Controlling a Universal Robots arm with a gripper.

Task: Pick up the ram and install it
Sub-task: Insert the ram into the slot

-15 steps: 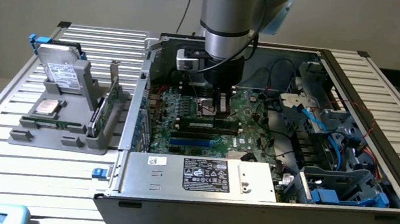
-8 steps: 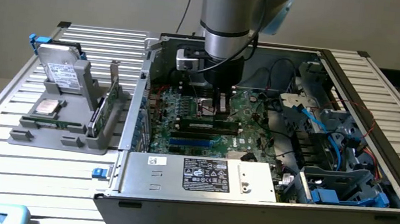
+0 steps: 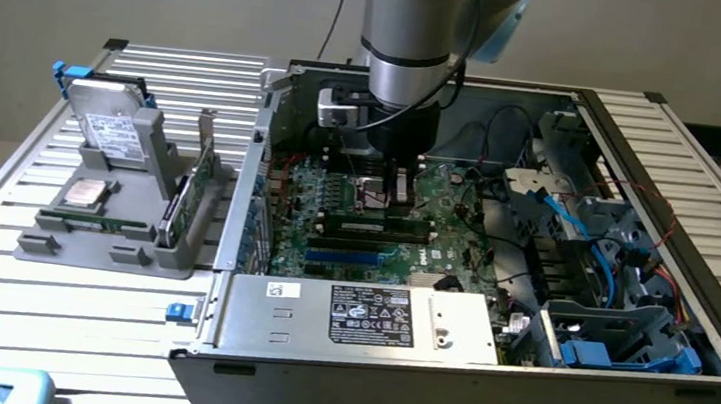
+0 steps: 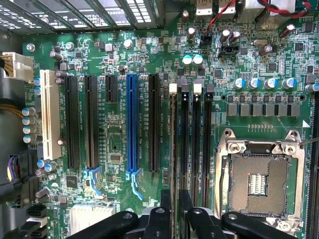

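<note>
Open computer case (image 3: pixel 450 372) on a slatted metal counter (image 3: pixel 54 311), with the robot arm reaching down into it over the motherboard (image 4: pixel 114 50). The end effector (image 3: pixel 382 186) hangs just above the bank of memory slots beside the empty CPU socket (image 4: pixel 259 181). In the wrist view the end effector (image 4: pixel 175 195) is open: its two dark fingers (image 4: pixel 165 199) stand apart on either side of one slot, with a gap visible between them. The ram (image 4: pixel 173 149) stands upright in that slot, the outermost of the four on the side facing the blue expansion slot (image 4: pixel 131 124), and is seen edge-on as a thin line. In the exterior view the ram (image 3: pixel 372 225) appears as a narrow green strip directly under the end effector. On the exterior view's left, well apart from the case, a grey holder (image 3: pixel 115 237) carries a hard drive (image 3: pixel 114 126) and a green expansion card (image 3: pixel 188 189).
</note>
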